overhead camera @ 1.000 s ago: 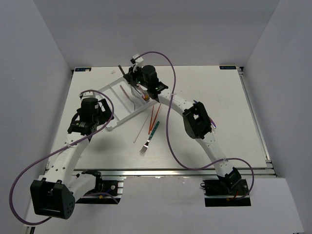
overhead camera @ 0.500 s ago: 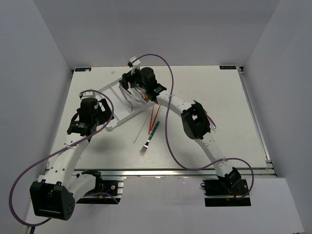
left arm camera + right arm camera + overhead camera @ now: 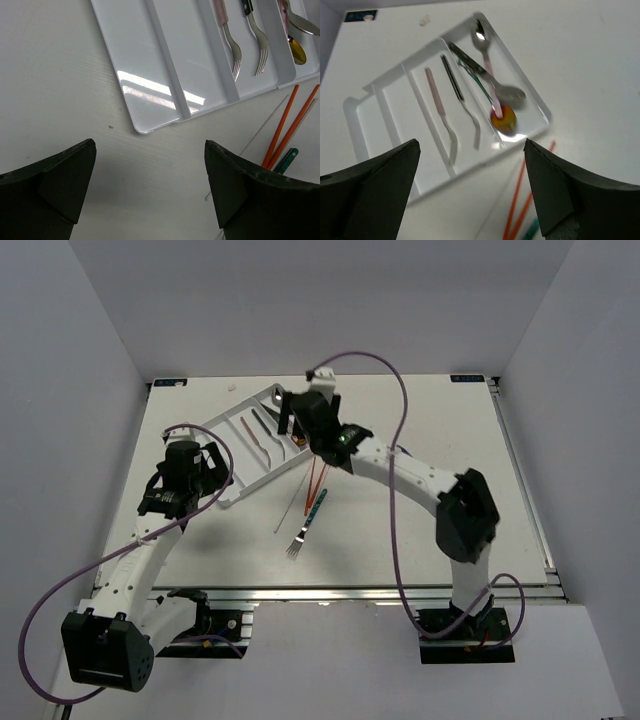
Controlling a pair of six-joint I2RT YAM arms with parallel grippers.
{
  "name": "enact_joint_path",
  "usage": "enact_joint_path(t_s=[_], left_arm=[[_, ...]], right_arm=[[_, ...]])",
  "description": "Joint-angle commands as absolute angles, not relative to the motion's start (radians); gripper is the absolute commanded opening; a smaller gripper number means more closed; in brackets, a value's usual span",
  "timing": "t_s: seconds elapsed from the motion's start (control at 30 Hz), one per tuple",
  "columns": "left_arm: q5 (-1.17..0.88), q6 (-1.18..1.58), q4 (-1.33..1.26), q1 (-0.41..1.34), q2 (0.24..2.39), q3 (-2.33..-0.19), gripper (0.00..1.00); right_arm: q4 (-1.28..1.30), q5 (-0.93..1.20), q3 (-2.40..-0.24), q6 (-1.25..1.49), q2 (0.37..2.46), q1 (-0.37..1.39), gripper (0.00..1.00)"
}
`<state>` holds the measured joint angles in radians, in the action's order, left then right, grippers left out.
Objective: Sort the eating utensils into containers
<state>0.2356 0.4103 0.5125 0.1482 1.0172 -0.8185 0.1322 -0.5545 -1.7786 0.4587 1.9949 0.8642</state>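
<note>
The white tray [image 3: 230, 475] lies at the back left, its long compartments serving as the containers. One compartment holds two forks [image 3: 451, 102]; the end compartment holds silver spoons [image 3: 511, 93] and an iridescent spoon [image 3: 503, 119]. My right gripper [image 3: 287, 420] hangs open above the tray's far end with nothing between its fingers [image 3: 375, 185]. On the table lie two orange chopsticks [image 3: 318, 478], a pale chopstick [image 3: 292, 506] and a teal-handled fork [image 3: 306, 525]. My left gripper [image 3: 208, 480] is open and empty over bare table by the tray's near corner [image 3: 145, 127].
The two left compartments of the tray [image 3: 135, 55] hold nothing. The orange chopsticks [image 3: 283, 125] and the teal handle [image 3: 285, 159] lie just right of my left gripper's right finger. Purple cables loop over both arms.
My right gripper has opened and drawn back from the tray toward the right, its elbow swinging out to the right. The left arm has not moved.
</note>
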Motion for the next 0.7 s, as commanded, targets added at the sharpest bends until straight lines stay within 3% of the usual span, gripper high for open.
enact_joint_path(t_s=[0.0,0.13,0.23,0.37,0.53,0.67], left_arm=[[0.265,0.405,0.511,0.153,0.999,-0.838,0.98],[0.268,0.405,0.512,0.153,0.991,-0.838,0.98],[0.270,0.408,0.512,0.153,0.980,-0.836,0.98],[0.264,0.408,0.511,0.155,0.980,-0.834,0.98],[0.258,0.408,0.511,0.167,0.980,-0.833,0.98],[0.270,0.408,0.514,0.187,0.974,-0.833,0.98]], right_arm=[[0.310,-0.771,-1.516,0.800,1.860,0.919,0.89],[0.255,-0.942,-1.338,0.838,1.758,1.060,0.88],[0.461,-0.879,-1.425,0.998,1.816,1.101,0.88],[0.980,-0.857,-1.584,1.401,1.914,1.123,0.89],[0.934,-0.833,-1.588,1.448,1.974,1.158,0.87],[0.858,-0.781,-1.577,1.424,2.013,1.158,0.71]])
